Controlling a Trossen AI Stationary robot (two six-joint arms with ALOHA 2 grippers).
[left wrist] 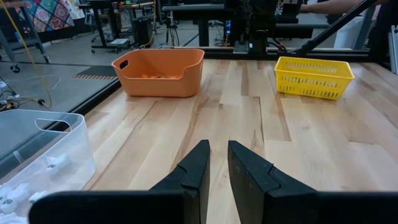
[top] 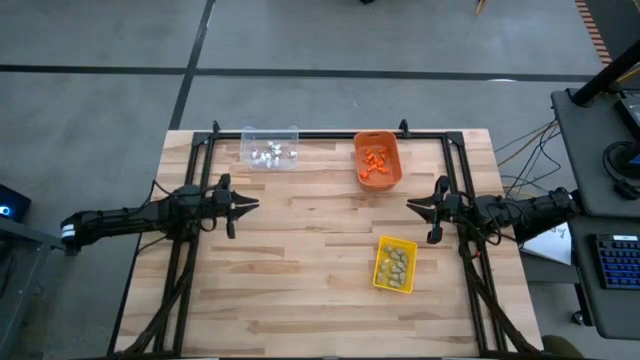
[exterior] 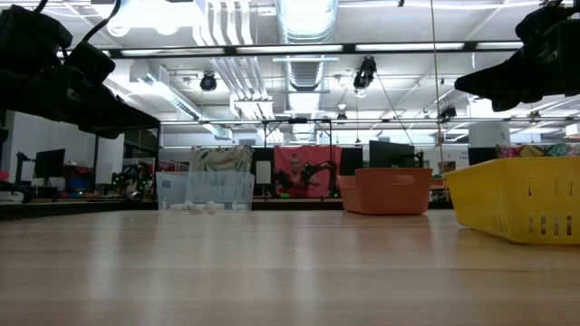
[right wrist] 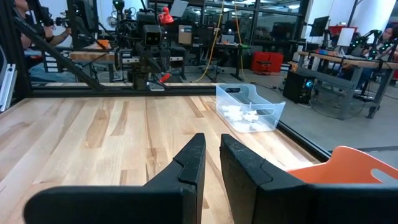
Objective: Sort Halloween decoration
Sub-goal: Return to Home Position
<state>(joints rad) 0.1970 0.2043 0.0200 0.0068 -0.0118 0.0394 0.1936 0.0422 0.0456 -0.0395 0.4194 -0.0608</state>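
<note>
The Halloween decoration lies sorted in three bins. White trinkets are in the clear bin at the far edge. Orange trinkets are in the orange bin beside it. Tan-grey trinkets are in the yellow bin at the near right. My left gripper hovers at the table's left and points toward the middle. My right gripper hovers at the right and faces it. Both are shut down to a narrow slit, with nothing between the fingers.
A black frame rail runs along the table's far edge and down both sides. Bare wood spreads between the two grippers and toward the near edge. A desk with a keyboard stands off the table's right.
</note>
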